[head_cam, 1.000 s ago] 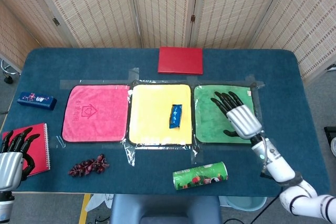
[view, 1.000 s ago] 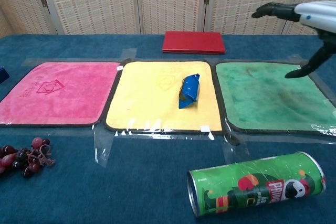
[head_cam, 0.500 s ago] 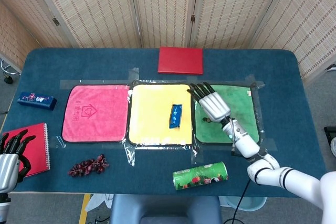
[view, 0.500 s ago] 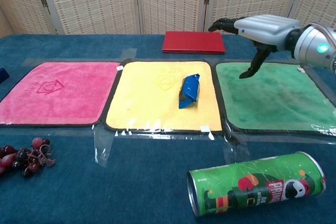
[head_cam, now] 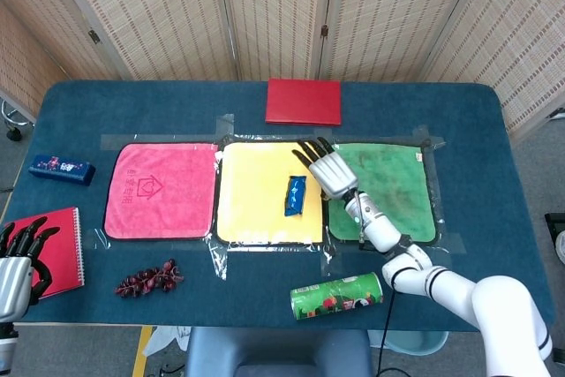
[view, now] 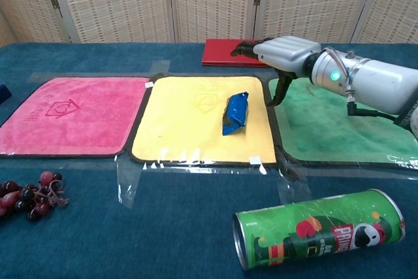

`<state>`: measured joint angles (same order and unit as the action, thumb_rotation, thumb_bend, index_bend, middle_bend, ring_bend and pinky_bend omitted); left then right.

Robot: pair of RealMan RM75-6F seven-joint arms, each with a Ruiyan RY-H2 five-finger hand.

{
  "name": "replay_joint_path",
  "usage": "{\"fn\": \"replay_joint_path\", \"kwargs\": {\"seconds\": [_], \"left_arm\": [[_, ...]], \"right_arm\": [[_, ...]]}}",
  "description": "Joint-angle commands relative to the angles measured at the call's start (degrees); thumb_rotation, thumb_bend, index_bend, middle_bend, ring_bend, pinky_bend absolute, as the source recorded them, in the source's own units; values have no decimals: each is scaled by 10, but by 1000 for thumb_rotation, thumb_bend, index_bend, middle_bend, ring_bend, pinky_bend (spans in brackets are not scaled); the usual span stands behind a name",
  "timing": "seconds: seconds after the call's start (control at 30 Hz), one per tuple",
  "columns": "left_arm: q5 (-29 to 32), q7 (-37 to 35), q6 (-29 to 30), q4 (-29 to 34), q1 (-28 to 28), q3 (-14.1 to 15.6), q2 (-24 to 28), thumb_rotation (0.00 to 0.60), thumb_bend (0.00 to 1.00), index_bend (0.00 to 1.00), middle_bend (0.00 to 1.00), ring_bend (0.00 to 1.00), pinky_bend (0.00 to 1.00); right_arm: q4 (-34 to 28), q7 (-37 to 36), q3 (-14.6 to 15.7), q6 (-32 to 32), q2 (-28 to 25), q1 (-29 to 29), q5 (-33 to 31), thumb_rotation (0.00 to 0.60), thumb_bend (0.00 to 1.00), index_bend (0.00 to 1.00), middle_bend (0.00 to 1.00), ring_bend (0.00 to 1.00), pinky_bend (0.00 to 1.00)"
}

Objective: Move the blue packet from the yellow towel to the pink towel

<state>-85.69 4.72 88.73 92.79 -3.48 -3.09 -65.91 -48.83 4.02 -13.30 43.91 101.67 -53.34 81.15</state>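
Observation:
A blue packet [head_cam: 296, 194] [view: 235, 112] lies on the right part of the yellow towel [head_cam: 256, 192] [view: 189, 115], which is the middle towel. The pink towel [head_cam: 159, 190] [view: 65, 114] lies to its left with nothing on it. My right hand [head_cam: 328, 169] [view: 279, 52] hovers open above the yellow towel's right edge, fingers spread, just right of the packet and not touching it. My left hand [head_cam: 16, 258] is open at the lower left in the head view, beside the table's front edge.
A green towel [head_cam: 388, 187] lies right of the yellow one. A green snack can [head_cam: 337, 296] [view: 320, 227] lies near the front edge. Grapes [head_cam: 148, 280], a red notebook [head_cam: 66, 249], a blue case [head_cam: 60, 169] and a red folder [head_cam: 303, 101] surround the towels.
My right hand has swept left from over the green towel to the right edge of the yellow towel, near the packet. The left hand has sunk slightly. The packet has not moved.

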Motion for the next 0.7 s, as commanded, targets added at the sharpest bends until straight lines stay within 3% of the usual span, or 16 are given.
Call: {"fn": "replay_joint_path", "kwargs": {"seconds": [0.03, 0.47, 0.7], "left_arm": [[2, -1, -2, -1, 0, 0, 0, 600, 983, 233, 144, 176, 46], [13, -12, -9, -9, 3, 0, 1, 600, 982, 234, 144, 177, 46], [17, -16, -14, -12, 3, 0, 0, 600, 982, 235, 144, 177, 47]], "right_arm": [[52, -26, 11, -4, 37, -26, 14, 600, 124, 0, 0, 0, 0], [193, -98, 35, -15, 115, -64, 33, 600, 125, 0, 0, 0, 0], [236, -107, 43, -15, 147, -85, 40, 600, 124, 0, 0, 0, 0]]}}
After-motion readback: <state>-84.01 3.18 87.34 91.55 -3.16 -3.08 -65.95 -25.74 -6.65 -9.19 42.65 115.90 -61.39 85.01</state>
